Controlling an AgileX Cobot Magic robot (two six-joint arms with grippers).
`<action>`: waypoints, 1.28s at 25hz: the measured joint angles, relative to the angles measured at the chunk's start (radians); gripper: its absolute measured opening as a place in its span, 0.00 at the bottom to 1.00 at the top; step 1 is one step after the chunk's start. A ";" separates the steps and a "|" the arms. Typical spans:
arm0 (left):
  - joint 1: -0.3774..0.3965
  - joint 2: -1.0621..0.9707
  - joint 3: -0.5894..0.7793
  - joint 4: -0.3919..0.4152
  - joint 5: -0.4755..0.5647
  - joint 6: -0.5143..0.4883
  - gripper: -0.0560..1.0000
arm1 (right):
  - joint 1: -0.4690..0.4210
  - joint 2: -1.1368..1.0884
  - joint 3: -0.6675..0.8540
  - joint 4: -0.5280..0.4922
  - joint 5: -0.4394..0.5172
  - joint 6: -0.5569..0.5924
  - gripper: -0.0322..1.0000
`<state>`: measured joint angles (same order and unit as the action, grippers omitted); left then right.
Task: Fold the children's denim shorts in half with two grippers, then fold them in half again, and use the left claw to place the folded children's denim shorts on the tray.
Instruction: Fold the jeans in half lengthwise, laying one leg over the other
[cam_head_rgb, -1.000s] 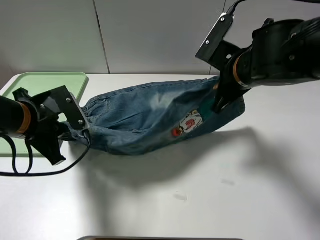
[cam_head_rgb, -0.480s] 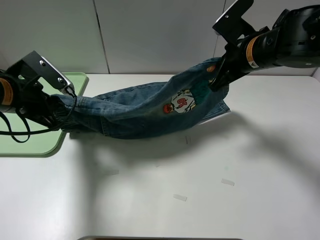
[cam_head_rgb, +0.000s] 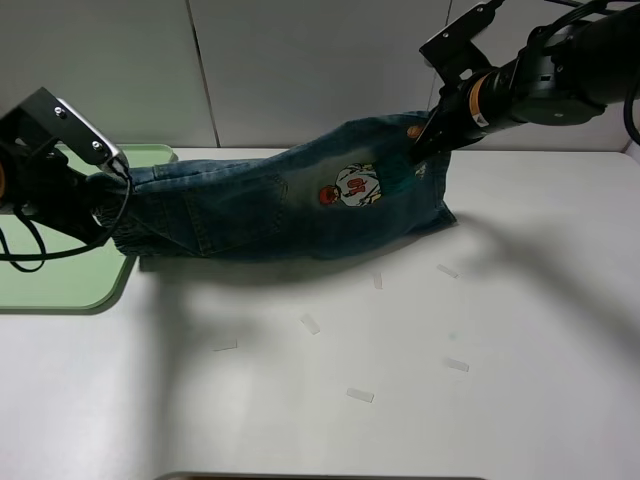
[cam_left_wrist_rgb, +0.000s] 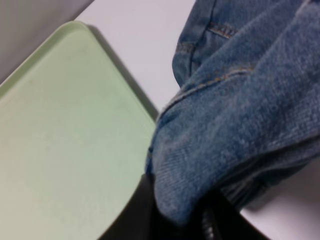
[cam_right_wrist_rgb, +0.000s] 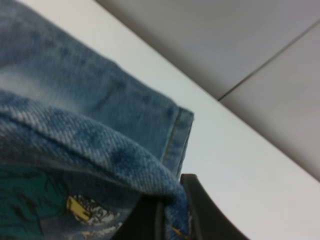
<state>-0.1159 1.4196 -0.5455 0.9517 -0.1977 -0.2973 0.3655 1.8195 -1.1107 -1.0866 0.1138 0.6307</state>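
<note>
Exterior high: I hold children's denim shorts (cam_head_rgb: 280, 210) stretched between left end effector (cam_head_rgb: 108, 203) and right end effector (cam_head_rgb: 425, 150), both pinched tight onto the denim, likely for folding.

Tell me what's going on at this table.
Two robot arms are folding the children's denim shorts. The left hand is shut on one end, near the corner of the green tray; the right hand is shut on the other end, raised higher. The denim hangs stretched between them, its lower edge apparently brushing the white table. The shorts are not yet set down on the tray.
</note>
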 joint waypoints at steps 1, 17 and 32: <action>0.000 0.015 -0.001 0.000 -0.001 0.008 0.18 | 0.000 0.002 -0.011 0.000 0.000 0.000 0.04; 0.001 0.140 -0.040 -0.100 -0.016 0.029 0.18 | 0.000 0.052 -0.029 0.002 0.034 0.000 0.04; 0.141 0.145 -0.040 -0.503 -0.327 0.029 0.64 | 0.000 0.148 -0.201 -0.055 -0.020 0.028 0.63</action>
<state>0.0247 1.5650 -0.5857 0.4491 -0.5243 -0.2688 0.3655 1.9674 -1.3119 -1.1415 0.0937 0.6591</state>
